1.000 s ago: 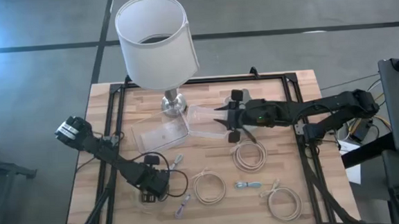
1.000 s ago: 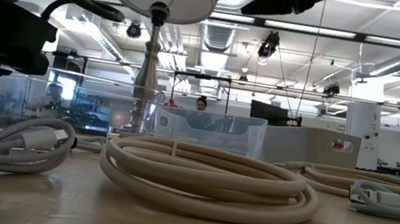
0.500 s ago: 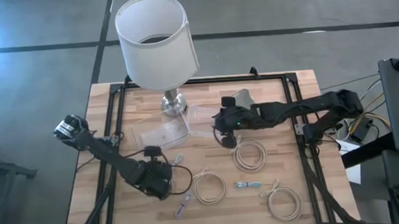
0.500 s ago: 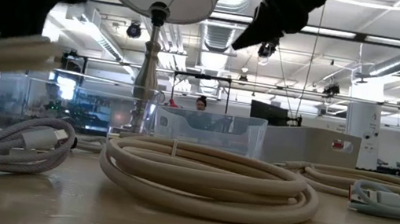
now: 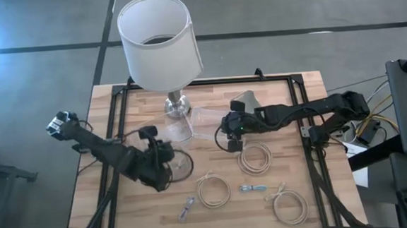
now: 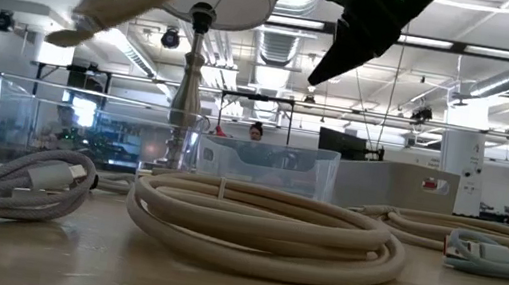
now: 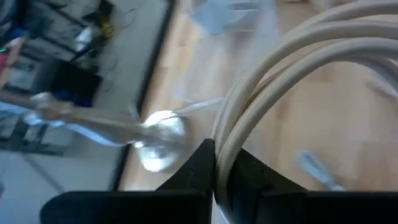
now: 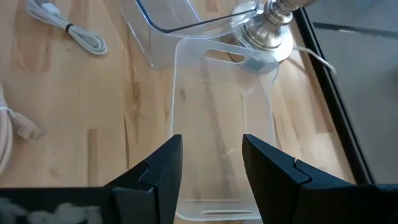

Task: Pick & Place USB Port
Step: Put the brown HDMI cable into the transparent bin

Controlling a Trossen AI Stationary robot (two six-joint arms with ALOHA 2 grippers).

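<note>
Step in hand: transport. The left gripper [image 5: 165,161], left of centre in the high view, has its fingers clamped on a coiled beige cable [image 7: 292,74], lifted clear of the table [image 5: 314,185]. The left wrist view shows the strands pinched between the two dark fingers. Which end carries the USB plug cannot be told.

The right gripper [image 5: 231,133], at centre, hovers with fingers apart above a clear tray [image 8: 221,130]. A second clear bin [image 5: 168,136] lies just beside the lamp [image 5: 160,42].

Next move, as judged: carry the cable toward the bin at upper centre, lower it inside the walls, then open the fingers. The loose coil may catch on the rim.

Surface: pale wood planks in a black frame. Three more coils [image 5: 254,157] and a small blue cable [image 5: 253,188] lie at lower right.

Room: grey floor; the low view shows an open hall with ceiling lights.
</note>
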